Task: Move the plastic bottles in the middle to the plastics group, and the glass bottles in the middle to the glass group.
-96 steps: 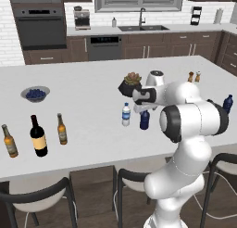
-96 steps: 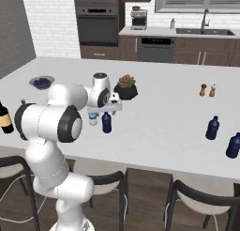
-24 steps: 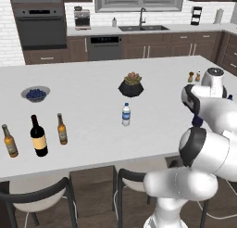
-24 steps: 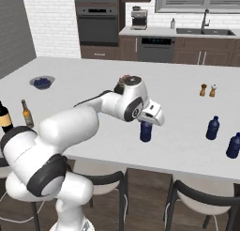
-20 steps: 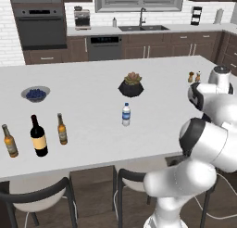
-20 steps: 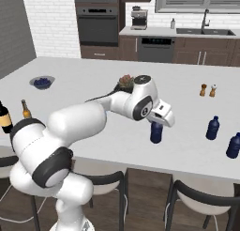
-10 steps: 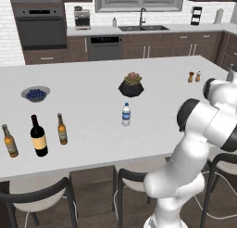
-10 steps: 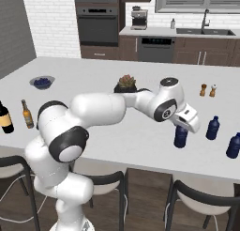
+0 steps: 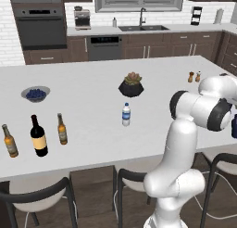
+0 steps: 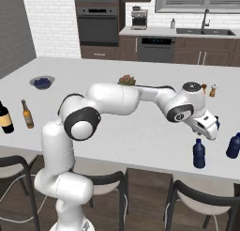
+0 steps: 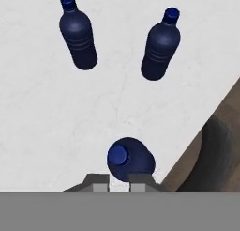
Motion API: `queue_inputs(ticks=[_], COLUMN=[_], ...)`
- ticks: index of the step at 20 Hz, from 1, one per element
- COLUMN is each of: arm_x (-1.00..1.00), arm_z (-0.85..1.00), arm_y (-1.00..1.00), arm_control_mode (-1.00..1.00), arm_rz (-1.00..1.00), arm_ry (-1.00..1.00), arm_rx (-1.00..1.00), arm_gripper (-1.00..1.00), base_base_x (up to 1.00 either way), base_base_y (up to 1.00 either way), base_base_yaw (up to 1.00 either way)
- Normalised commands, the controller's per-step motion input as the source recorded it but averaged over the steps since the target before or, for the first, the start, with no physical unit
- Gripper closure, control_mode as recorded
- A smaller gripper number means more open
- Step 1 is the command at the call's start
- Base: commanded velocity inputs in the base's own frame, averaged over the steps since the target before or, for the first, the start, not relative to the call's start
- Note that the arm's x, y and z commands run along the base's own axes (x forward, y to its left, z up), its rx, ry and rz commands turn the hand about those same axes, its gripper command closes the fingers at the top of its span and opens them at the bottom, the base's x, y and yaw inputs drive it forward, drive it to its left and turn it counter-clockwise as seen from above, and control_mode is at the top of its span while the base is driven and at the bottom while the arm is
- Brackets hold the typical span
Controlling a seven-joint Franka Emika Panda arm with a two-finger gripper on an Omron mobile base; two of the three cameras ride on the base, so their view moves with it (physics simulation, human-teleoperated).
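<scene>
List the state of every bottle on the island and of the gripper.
gripper: open, holding nothing, above the front blue bottle.
front blue bottle: upright near the counter's edge, cap on.
far blue bottles: standing, caps on.
clear bottle: upright mid-counter, blue cap on.
wine bottle: upright between the beer bottles.
beer bottles: upright.

The white arm [image 10: 126, 101] is reaching far right over the counter [image 10: 140, 136]. 2 dark blue bottles [image 10: 199, 154] are standing near the front edge.
</scene>
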Motion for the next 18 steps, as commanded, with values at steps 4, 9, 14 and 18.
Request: queue_inputs(ticks=[4, 9, 14, 18], arm_x=[0.0, 0.0, -0.03, -0.06], arm_z=[-0.27, 0.06, 0.66, 0.42], arm_y=[-0.03, 0.0, 0.26, 0.94], arm_control_mode=[-1.0, -1.0, -1.0, -1.0], arm_rz=[0.0, 0.0, 0.03, 0.2], arm_ry=[-0.15, -0.1, -0.02, 0.0], arm_rx=[-0.01, -0.01, -0.03, -0.08], arm_gripper=[1.0, 1.0, 1.0, -1.0], base_base_x=[0.0, 0.0, 0.0, 0.0], base_base_y=[0.0, 0.0, 0.0, 0.0], base_base_yaw=[0.0, 0.0, 0.0, 0.0])
